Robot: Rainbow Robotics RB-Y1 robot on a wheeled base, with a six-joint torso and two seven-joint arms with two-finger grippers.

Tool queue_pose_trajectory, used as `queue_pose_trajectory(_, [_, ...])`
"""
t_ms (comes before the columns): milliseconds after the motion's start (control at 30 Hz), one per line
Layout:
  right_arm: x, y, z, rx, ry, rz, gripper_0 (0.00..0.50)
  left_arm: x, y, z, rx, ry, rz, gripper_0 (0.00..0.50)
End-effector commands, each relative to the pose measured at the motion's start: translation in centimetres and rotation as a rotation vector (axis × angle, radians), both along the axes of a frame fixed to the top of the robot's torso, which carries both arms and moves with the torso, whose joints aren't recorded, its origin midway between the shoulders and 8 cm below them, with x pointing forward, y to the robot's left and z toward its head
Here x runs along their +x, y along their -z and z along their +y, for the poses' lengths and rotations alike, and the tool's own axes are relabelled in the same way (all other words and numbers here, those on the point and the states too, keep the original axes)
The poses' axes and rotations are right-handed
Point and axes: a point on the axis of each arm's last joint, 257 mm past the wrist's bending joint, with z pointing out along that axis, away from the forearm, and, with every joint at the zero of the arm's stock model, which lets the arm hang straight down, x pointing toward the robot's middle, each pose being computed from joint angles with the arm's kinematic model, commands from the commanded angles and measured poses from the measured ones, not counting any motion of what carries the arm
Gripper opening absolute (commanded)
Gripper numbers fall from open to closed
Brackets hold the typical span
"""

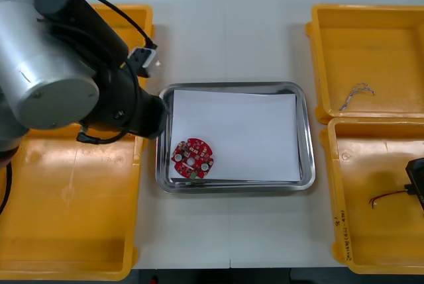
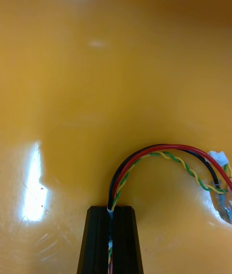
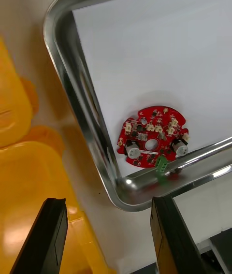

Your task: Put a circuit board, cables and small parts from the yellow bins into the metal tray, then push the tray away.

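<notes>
Jaws of the right gripper (image 2: 110,212) were closed tight around the red and yellow cable (image 2: 164,149) inside the near right yellow bin (image 1: 377,244), and the metal tray (image 1: 306,132) was found to its left.

Ahead of the left pincer (image 3: 107,200) a shiny metal tray (image 3: 67,76), lined matt white, is seen beside glossy yellow bins (image 3: 29,196).

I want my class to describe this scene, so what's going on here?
The round red circuit board already lies in the white-lined metal tray. The left gripper, fingers open, hovers by the tray's left edge. The right gripper is down in the near right yellow bin, fingers shut on a cable of red, black and yellow-green wires.
</notes>
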Motion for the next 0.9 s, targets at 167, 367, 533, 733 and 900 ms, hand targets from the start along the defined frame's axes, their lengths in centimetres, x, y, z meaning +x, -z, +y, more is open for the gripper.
queue_pose_trajectory(167, [-0.8, -4.7, -3.3, -0.069, 0.052, -0.056, 0.0, 1.9, -5.6, 5.0, -0.044, -0.127, -0.065, 0.5])
queue_pose_trajectory(367, [-2.2, -8.3, -4.3, -0.137, 0.029, -0.038, 0.0, 3.3, -6.7, 8.8, -0.036, -0.209, -0.065, 0.5])
queue_pose_trajectory(533, [-3.5, -11.2, -4.4, -0.189, -0.011, -0.014, 0.0, 4.8, -7.4, 12.2, -0.054, -0.298, -0.053, 0.5])
queue_pose_trajectory(733, [-4.6, -13.7, -3.1, -0.223, -0.085, 0.016, 0.0, 6.3, -7.3, 16.0, -0.046, -0.41, -0.047, 0.5])
queue_pose_trajectory(900, [-4.2, -16.5, -1.4, -0.252, -0.203, -0.03, 0.0, 7.2, -6.6, 18.8, 0.026, -0.43, -0.05, 0.5])
